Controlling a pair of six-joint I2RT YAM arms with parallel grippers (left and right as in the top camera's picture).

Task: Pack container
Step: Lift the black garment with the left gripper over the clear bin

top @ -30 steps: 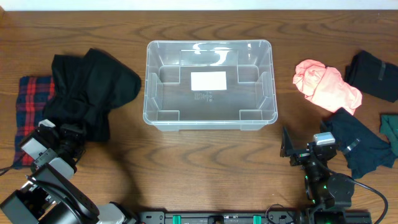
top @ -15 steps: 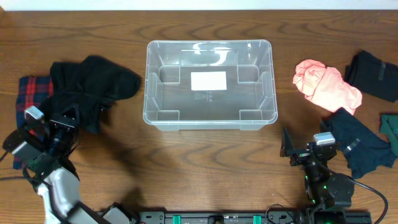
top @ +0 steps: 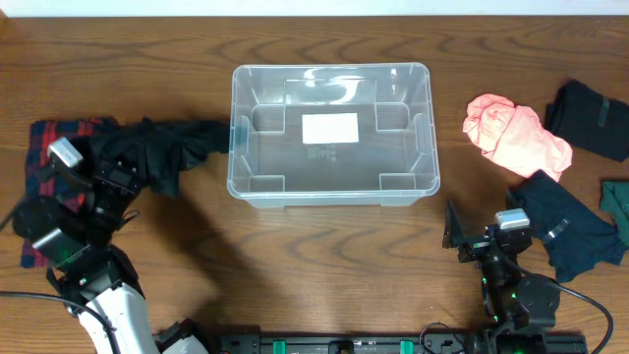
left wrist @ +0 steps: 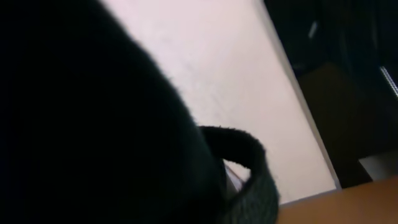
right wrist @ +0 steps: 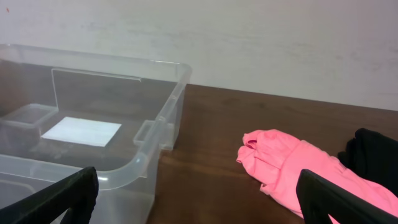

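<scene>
The clear container (top: pixel 257 183) stands at the table's middle, with only its white label (top: pixel 329 128) inside; it also shows in the right wrist view (right wrist: pixel 147 150). My left gripper (top: pixel 114 181) is left of it, shut on a black garment (top: pixel 175 146) that hangs stretched toward the container's left wall. In the left wrist view the black garment (left wrist: pixel 93 124) fills most of the picture and hides the fingers. My right gripper (top: pixel 470 239) is open and empty near the front edge, right of the container; its fingertips (right wrist: pixel 199 199) stand wide apart.
A red plaid cloth (top: pixel 54 135) lies at the far left, partly under the garment. A pink cloth (top: pixel 516 135) (right wrist: pixel 298 168), a black cloth (top: pixel 590 118), a dark teal cloth (top: pixel 565 224) and a green cloth (top: pixel 617 202) lie on the right.
My left arm has swung up and back with the black garment, pulling it from a heap into a stretched strip and uncovering more of the plaid cloth. The right arm has not moved.
</scene>
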